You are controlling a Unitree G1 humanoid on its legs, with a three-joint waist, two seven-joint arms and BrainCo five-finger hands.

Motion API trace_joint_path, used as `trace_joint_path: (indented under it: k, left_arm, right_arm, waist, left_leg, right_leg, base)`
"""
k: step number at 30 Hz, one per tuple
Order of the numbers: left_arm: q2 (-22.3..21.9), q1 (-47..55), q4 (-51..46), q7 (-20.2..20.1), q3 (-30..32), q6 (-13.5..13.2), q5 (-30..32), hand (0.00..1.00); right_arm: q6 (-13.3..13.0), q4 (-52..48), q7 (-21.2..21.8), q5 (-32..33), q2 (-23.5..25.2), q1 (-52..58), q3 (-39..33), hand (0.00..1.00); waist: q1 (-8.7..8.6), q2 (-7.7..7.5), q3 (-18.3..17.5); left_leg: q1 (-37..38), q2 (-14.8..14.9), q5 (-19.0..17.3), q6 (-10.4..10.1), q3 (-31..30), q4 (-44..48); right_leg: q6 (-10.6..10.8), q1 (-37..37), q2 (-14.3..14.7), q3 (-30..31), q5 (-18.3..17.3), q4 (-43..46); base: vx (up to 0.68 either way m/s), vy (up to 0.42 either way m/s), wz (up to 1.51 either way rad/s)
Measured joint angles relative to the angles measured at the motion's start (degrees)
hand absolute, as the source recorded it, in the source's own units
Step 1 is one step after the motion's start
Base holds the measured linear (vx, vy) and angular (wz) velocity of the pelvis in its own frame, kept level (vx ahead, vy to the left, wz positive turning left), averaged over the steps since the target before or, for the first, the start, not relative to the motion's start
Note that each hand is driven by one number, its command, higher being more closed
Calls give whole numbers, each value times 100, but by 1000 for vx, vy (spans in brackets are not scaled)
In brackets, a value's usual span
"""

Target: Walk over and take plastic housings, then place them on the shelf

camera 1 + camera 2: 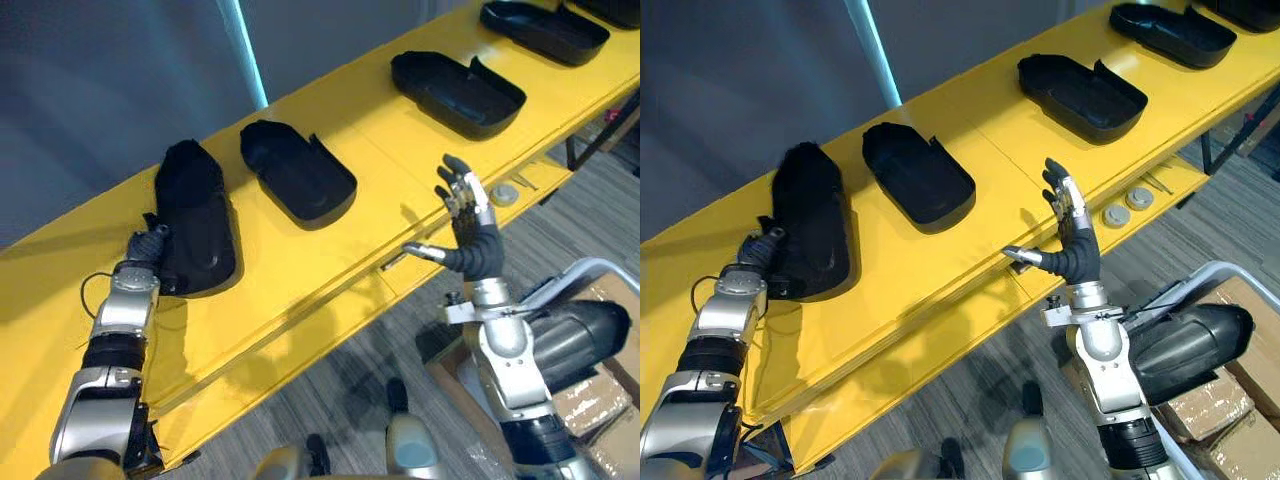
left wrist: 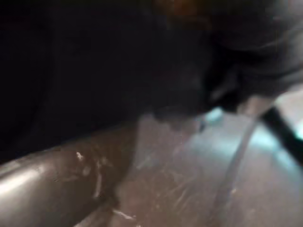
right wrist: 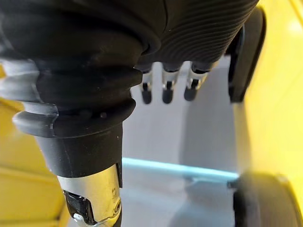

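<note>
A long yellow shelf [image 1: 290, 262] is seen running on a slant across the head views, with a narrower yellow ledge [image 1: 930, 350] stepped below its front edge. Behind it a grey wall [image 1: 100, 80] is crossed by a pale blue strip [image 1: 245, 50]. Grey striped carpet [image 1: 330, 400] lies in front, and cardboard boxes [image 1: 1230, 420] are stacked at the lower right. Two round silver discs [image 1: 1117, 214] are set side by side on the ledge.

Black plastic housings are laid in a row along the shelf, well apart. The leftmost housing [image 1: 195, 215] is nearest the robot, then a second housing [image 1: 298, 172], a third housing, a fourth housing and a fifth housing [image 1: 545, 28] – the last cut off by the top edge.

The left hand [image 1: 148, 245] is at the left side of the leftmost housing. Its fingers are lost against the dark plastic, and nothing can be made out in the murky left wrist view, so it cannot be told whether they are closed on it. The right hand [image 1: 470, 235] is held upright over the ledge – fingers straight and spread, thumb out to the side, nothing in it.
</note>
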Motion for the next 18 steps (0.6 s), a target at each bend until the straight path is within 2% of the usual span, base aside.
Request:
trace_joint_path:
  k: [2,6,9,11,12,14,15,18]
  left_arm:
    - [-40,67,-106,29,-8,-6,-6,0]
    - [-112,139,-206,310,-2,-100,-111,0]
    - [-176,200,-186,983,6,-323,-511,0]
    - [-398,264,-178,1845,82,-737,-905,0]
    - [-457,266,-180,2013,96,-817,-959,0]
    - [-669,264,-245,2563,287,-1202,-1196,0]
    - [-864,297,-450,2902,441,-1506,-1276,0]
    - [-1145,340,-886,3323,546,-2043,-1467,0]
  right_arm:
    - [1,1,-16,-21,24,-3,4,0]
    - [14,72,-135,-67,69,-3,3,0]
    - [13,107,-210,-68,127,16,3,0]
    - [-26,111,-284,-70,165,59,-3,0]
    - [-31,111,-309,-70,183,80,-3,0]
    - [-75,133,-379,-70,309,175,-2,0]
    - [-163,135,-385,-69,418,293,2,0]
    - [-273,135,-383,-61,550,401,3,0]
  waist:
    - [60,-4,-2]
    - [67,-12,-6]
    - [59,-17,-8]
    - [51,-29,-15]
    - [51,-38,-19]
    - [46,-105,-55]
    - [44,-191,-103]
    - [42,-348,-193]
  left_leg:
    - [-4,-2,-2,-4,-6,-11]
    - [-11,-9,5,-16,-28,-78]
    - [-15,-7,20,-43,-20,-91]
    - [-16,-3,23,-52,-11,-99]
    - [-16,-3,28,-60,-8,-103]
    - [-15,3,32,-67,3,-123]
    - [-8,11,32,-68,4,-159]
    - [-6,16,31,-67,20,-188]
  right_leg:
    - [0,-61,-22,-26,-79,135]
    - [-4,-97,-60,-116,-87,194]
    - [-3,-108,-62,-121,-88,190]
    - [-2,-108,-59,-121,-89,169]
    - [-2,-108,-58,-121,-89,163]
    - [13,-107,-43,-117,-73,138]
    - [84,-101,-22,-112,-13,142]
    - [76,-75,12,-98,52,63]
  base:
    - [-36,-10,11]
    - [-13,1,7]
    - [0,0,0]
    - [0,0,0]
    - [0,0,0]
    - [25,2,-1]
    - [53,2,-4]
    - [40,9,-7]
